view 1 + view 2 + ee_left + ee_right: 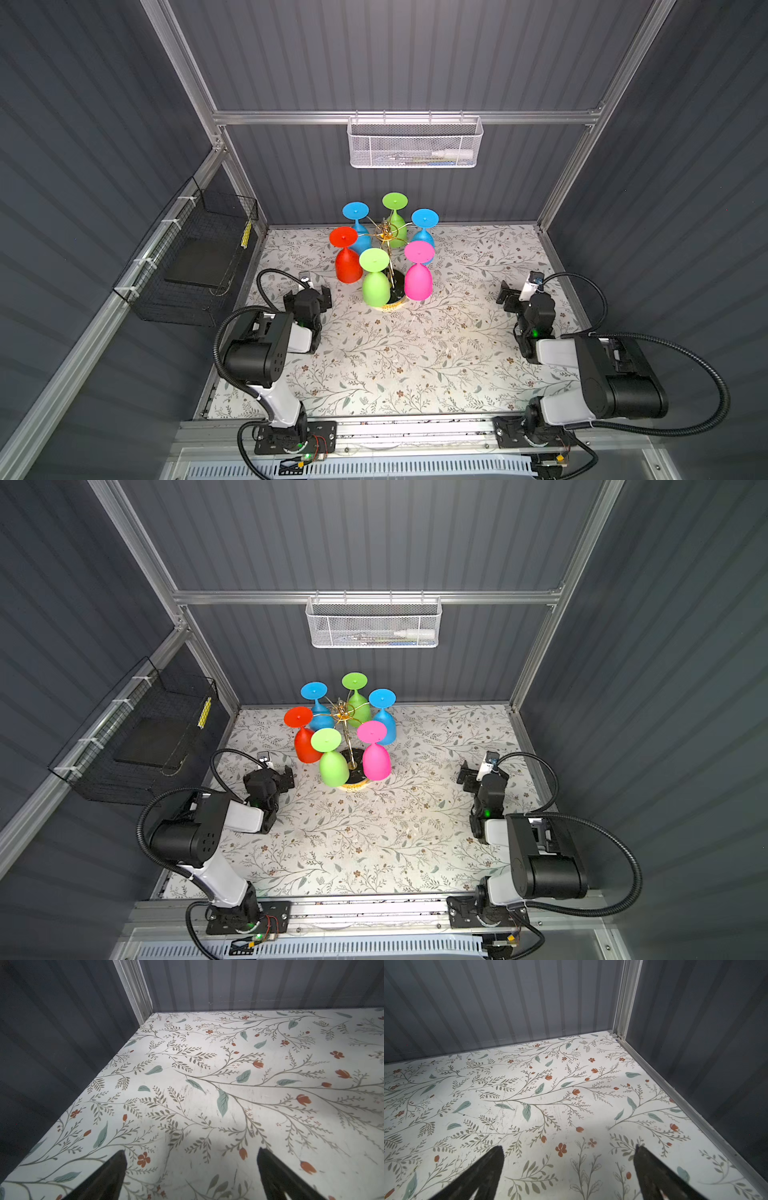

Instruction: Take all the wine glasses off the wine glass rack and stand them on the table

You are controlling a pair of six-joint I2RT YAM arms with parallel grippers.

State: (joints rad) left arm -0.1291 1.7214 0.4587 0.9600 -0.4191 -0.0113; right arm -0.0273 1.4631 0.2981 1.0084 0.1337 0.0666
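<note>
No text, label, brand or number can be read anywhere. Dark marks are seen on the yellow strip (204,712) hung at the black wire basket (108,796), but they are too small to be made out.

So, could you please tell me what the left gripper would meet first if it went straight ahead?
Probably the tabletop, before the grey ribbed back wall; the left gripper faces only floral-patterned tabletop, as it is tilted down.
</note>
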